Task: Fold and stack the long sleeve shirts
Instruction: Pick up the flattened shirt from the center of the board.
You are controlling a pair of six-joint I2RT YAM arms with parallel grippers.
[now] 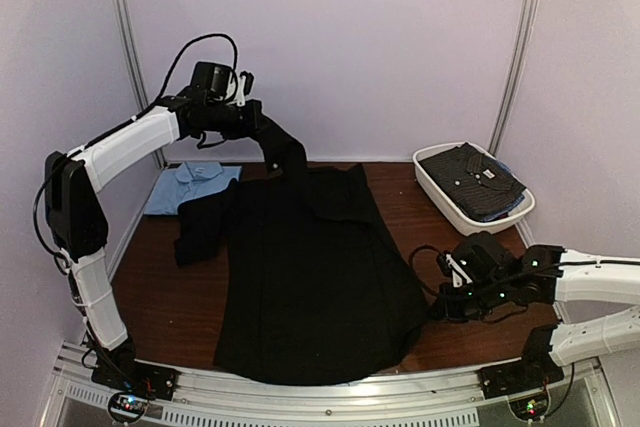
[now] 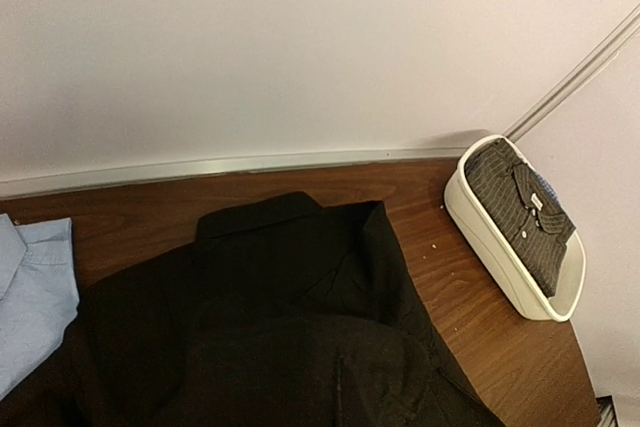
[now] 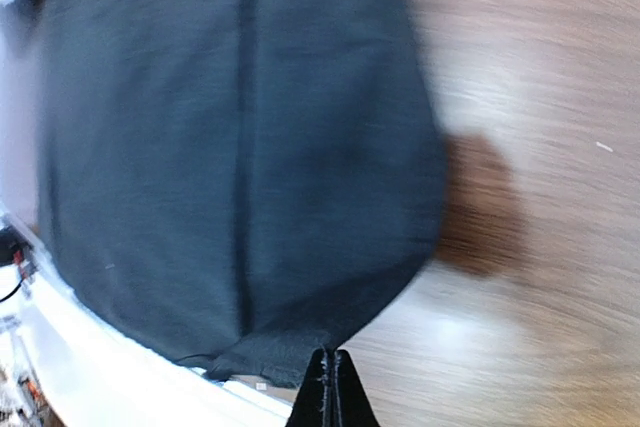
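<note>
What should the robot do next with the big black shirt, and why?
Probably keep the right gripper near the right hem, then open it to let go. It is shut at the right hem edge of the black shirt and seems to pinch it, while the left gripper holds the far part up off the table.

The black shirt (image 1: 310, 277) is matt cloth, the table (image 1: 170, 297) glossy grained wood, the tub (image 1: 452, 209) smooth white plastic.
</note>
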